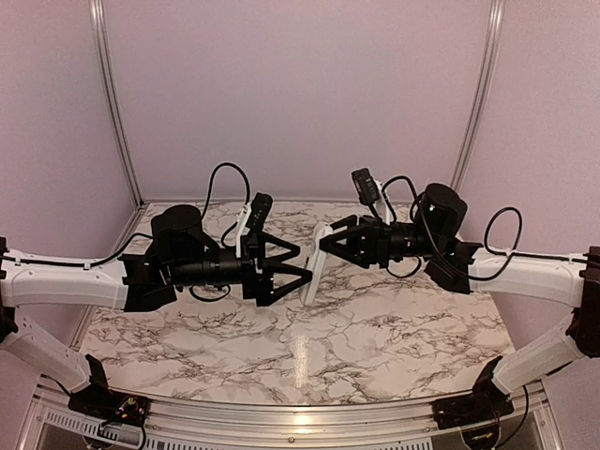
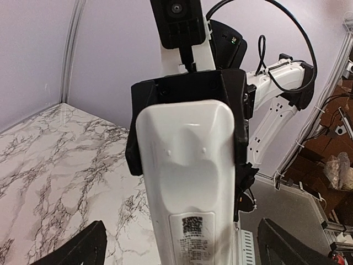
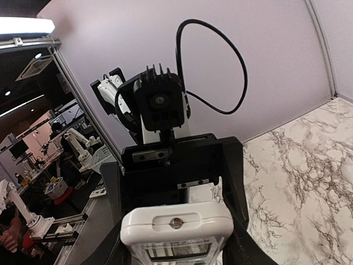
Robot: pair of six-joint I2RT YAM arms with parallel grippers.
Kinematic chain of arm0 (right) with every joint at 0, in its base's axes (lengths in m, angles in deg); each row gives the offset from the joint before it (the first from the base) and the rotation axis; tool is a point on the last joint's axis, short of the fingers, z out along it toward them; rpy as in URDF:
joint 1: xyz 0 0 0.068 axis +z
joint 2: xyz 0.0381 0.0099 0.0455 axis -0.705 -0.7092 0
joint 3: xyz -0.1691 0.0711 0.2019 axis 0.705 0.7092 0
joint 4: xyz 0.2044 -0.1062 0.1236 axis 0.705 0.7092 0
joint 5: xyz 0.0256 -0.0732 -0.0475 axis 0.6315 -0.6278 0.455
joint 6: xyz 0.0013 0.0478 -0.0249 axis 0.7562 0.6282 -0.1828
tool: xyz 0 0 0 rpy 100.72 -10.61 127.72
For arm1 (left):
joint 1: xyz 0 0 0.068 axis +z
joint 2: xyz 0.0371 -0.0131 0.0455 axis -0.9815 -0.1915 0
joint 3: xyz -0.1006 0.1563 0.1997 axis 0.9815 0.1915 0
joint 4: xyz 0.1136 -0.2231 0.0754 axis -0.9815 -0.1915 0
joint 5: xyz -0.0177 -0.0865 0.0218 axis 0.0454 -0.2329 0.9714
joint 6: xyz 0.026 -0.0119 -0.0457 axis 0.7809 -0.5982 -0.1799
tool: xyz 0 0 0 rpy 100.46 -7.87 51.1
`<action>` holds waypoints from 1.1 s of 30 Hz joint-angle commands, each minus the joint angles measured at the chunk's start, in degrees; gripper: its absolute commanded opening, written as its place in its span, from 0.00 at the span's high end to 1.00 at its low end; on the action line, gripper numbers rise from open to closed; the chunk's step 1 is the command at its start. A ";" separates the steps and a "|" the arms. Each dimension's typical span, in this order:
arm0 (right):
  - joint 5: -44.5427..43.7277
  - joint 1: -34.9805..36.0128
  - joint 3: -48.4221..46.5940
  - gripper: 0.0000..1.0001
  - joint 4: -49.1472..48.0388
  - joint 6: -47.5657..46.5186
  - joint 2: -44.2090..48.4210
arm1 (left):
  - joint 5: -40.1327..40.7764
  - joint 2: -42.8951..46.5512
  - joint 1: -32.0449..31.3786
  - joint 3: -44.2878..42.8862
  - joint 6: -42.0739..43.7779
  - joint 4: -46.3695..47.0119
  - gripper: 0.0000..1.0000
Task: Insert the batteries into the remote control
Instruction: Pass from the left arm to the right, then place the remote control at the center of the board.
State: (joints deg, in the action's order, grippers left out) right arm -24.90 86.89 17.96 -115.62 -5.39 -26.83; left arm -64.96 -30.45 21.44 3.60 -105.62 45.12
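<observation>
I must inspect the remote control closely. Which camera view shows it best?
Left wrist: the remote control fills the frame, its white back and printed label plain to see. Right wrist shows only one narrow end of it; top external shows it small and nearly edge-on.

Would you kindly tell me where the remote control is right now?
Top view: the remote control hangs above the marble table's middle, between both arms, clamped in the right arm's jaws.
</observation>
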 commanded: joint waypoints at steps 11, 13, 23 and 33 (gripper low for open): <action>-27.16 -6.16 -23.03 0.86 58.58 -24.66 -10.67 | 15.35 6.63 4.43 5.03 -4.08 -5.86 0.01; -31.85 -6.40 -25.58 0.86 63.50 -26.33 -13.60 | 16.32 6.06 5.00 5.12 -5.43 -6.34 0.01; -46.20 -8.65 -34.43 0.85 74.63 -31.94 -26.83 | 17.24 3.92 5.86 5.57 -6.32 -8.42 0.01; -53.93 -11.67 -43.43 0.84 82.43 -31.93 -38.92 | 17.22 4.27 6.01 8.43 -6.36 -5.89 0.01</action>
State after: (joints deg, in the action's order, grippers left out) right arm -74.99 77.95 -21.93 -37.33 -37.35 -62.61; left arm -48.11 -25.88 27.13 10.87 -111.94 38.47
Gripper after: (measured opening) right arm 0.484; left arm 0.989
